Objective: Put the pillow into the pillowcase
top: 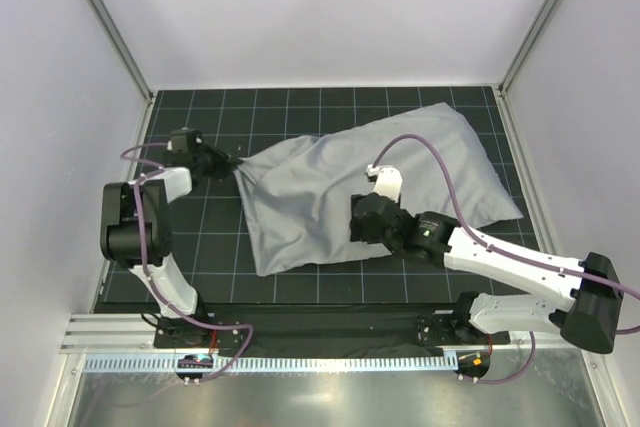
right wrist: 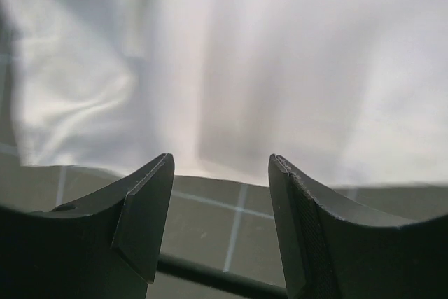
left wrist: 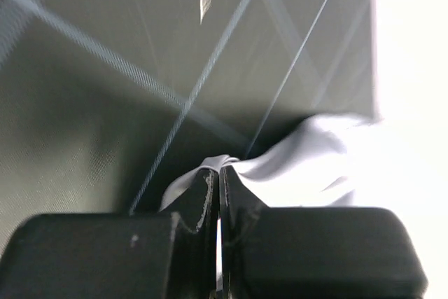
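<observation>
The blue-grey pillowcase [top: 300,197] lies wrinkled across the middle of the black grid mat [top: 200,247]. Its right part [top: 440,162] looks puffed up. No cream pillow shows in any view. My left gripper [top: 232,164] is shut on the pillowcase's left corner. In the left wrist view the fabric [left wrist: 301,166] bunches out from between the closed fingertips [left wrist: 220,169]. My right gripper [top: 357,227] is open and empty, raised over the pillowcase's near edge. In the right wrist view the fabric [right wrist: 280,68] lies just ahead of the gripper [right wrist: 220,166], with bare mat between the fingers.
White walls enclose the mat on the left, back and right. An aluminium rail [top: 320,332] runs along the near edge by the arm bases. The right arm's purple cable [top: 445,182] arcs over the pillowcase's right part.
</observation>
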{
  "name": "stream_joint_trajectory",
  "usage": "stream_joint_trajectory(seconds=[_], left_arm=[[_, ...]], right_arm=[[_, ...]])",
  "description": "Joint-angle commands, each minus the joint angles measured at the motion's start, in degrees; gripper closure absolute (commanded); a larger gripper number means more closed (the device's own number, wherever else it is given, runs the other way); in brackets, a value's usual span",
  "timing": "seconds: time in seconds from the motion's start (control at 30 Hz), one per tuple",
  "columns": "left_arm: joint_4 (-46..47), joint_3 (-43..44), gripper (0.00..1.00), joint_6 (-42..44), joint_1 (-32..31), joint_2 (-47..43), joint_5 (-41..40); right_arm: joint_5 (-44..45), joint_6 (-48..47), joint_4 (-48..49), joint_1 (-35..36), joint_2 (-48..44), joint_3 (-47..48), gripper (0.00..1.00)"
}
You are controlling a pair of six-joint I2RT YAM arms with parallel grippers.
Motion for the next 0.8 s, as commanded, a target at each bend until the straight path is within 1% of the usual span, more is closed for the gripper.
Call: stream_joint_trajectory(seconds=[0.0, 0.03, 0.1, 0.13, 0.2, 0.27, 0.3, 0.33, 0.37, 0.4, 0.43, 0.47, 0.5, 0.53, 0.57, 0.6, 0.63, 0.67, 0.7, 0.73, 0.77], left_arm=[[20.1, -1.8, 1.00, -16.1, 4.7, 2.4, 5.3], [22.1, 1.0, 1.00, -18.0, 5.1, 5.0, 5.6], [22.2, 4.6, 1.00, -22.5, 5.5, 7.8, 5.9], [22.2, 7.0, 1.00, -23.5, 5.6, 10.4, 5.7], [20.6, 13.4, 1.00, -24.9, 5.5, 12.6, 4.2], [17.0, 17.7, 0.56, -23.5, 5.4, 13.8, 3.5], [14.5, 22.0, 0.34, -20.3, 5.1, 13.5, 3.2], [8.3, 23.3, 0.24, -17.5, 5.1, 12.5, 2.0], [5.7, 23.9, 0.22, -15.2, 5.0, 8.7, 0.2], [3.9, 22.3, 0.20, -13.3, 4.8, 6.5, -1.4], [1.8, 20.5, 0.16, -10.4, 4.7, 3.7, -2.9], [0.7, 18.8, 0.14, -9.7, 4.7, -1.5, -5.7], [-0.4, 17.0, 0.10, -8.9, 4.6, -4.8, -7.0], [-2.9, 12.6, 0.01, -8.0, 4.7, -7.8, -8.5], [-4.0, 10.4, 0.00, -7.6, 4.7, -14.5, -10.5], [-4.7, 7.9, 0.00, -7.2, 4.6, -17.6, -11.8], [-10.2, 0.2, 0.00, -4.0, 4.7, -30.4, -15.7], [-12.5, -3.0, 0.00, -2.8, 4.8, -33.9, -16.5], [-13.2, -4.3, 0.00, -1.0, 4.8, -37.0, -16.9], [-14.5, -5.6, 0.00, 0.3, 4.8, -42.6, -16.6], [-15.2, -7.1, 0.00, 1.2, 4.9, -45.2, -16.3]], right_arm=[[8.4, 6.6, -6.3, -3.8, -3.1, -2.0, 0.37], [8.1, 6.9, -6.1, -6.1, -4.5, -2.7, 0.37], [7.4, 7.5, -6.0, -8.3, -6.4, -4.8, 0.38], [7.2, 7.6, -5.3, -9.1, -8.5, -5.5, 0.38], [7.8, 7.8, -5.1, -10.8, -10.9, -7.1, 0.39], [8.6, 7.9, -5.1, -12.0, -14.2, -8.1, 0.38], [9.3, 8.1, -5.3, -12.4, -15.2, -8.3, 0.37], [9.5, 8.0, -5.3, -12.8, -16.4, -8.6, 0.28], [9.5, 7.6, -5.1, -13.5, -18.4, -9.1, 0.25], [9.6, 7.1, -4.7, -13.6, -19.7, -9.4, 0.22], [10.0, 5.8, -3.8, -13.6, -21.0, -9.7, 0.17], [9.9, 4.8, -3.1, -13.6, -23.9, -10.2, 0.16], [9.9, 3.7, -2.3, -13.6, -25.4, -10.5, 0.14], [10.0, 1.0, -1.2, -13.6, -27.0, -10.6, 0.12], [9.9, -0.3, -0.9, -13.6, -30.5, -10.6, 0.11], [10.0, -1.4, -0.9, -13.6, -32.2, -10.5, 0.11], [9.9, -6.1, -0.6, -13.6, -38.1, -11.0, 0.10], [10.2, -6.9, -0.7, -13.6, -42.2, -11.2, 0.10], [10.9, -7.5, -1.1, -13.6, -44.3, -11.5, 0.10], [12.1, -7.4, -1.5, -13.5, -46.1, -11.7, 0.09], [12.3, -7.5, -2.2, -13.6, -49.3, -12.0, 0.08]])
